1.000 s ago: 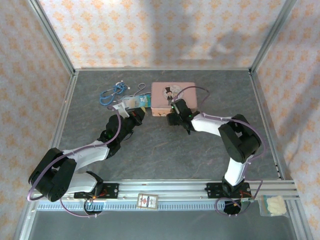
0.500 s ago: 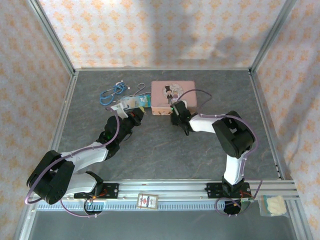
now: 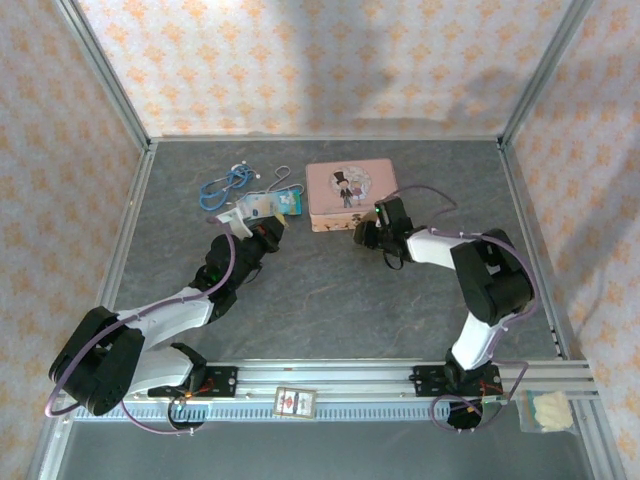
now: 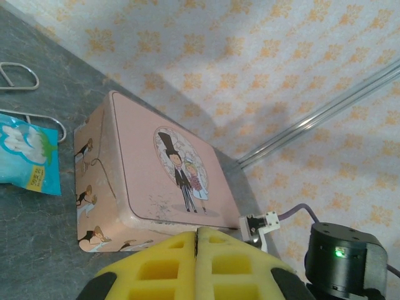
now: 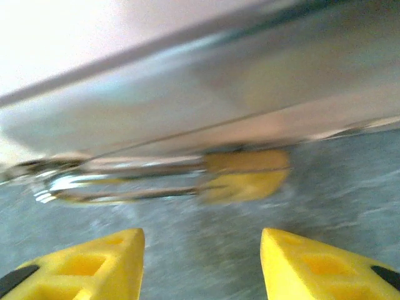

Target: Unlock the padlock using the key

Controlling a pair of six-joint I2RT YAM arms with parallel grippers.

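The brass padlock (image 5: 247, 175) lies blurred on the table against the lower front edge of the pink tin (image 3: 350, 195), its silver shackle (image 5: 119, 184) pointing left. My right gripper (image 5: 203, 250) is open just in front of it, with nothing between the yellow pads (image 5: 94, 262). In the top view the right gripper (image 3: 363, 232) sits at the tin's front right corner. My left gripper (image 4: 199, 234) is shut, pads pressed together, a little short of the tin (image 4: 156, 169); from above it (image 3: 272, 228) is left of the tin. The key is hidden.
A blue cord bundle (image 3: 225, 185) and a silver wire loop (image 3: 283, 178) with a blue-white card (image 4: 28, 159) lie left of the tin. A small card box (image 3: 294, 401) rests on the front rail. Patterned walls and metal posts close in the table.
My right gripper has moved right along the tin's front edge, and the tin has shifted slightly right and turned. The left arm has barely moved.
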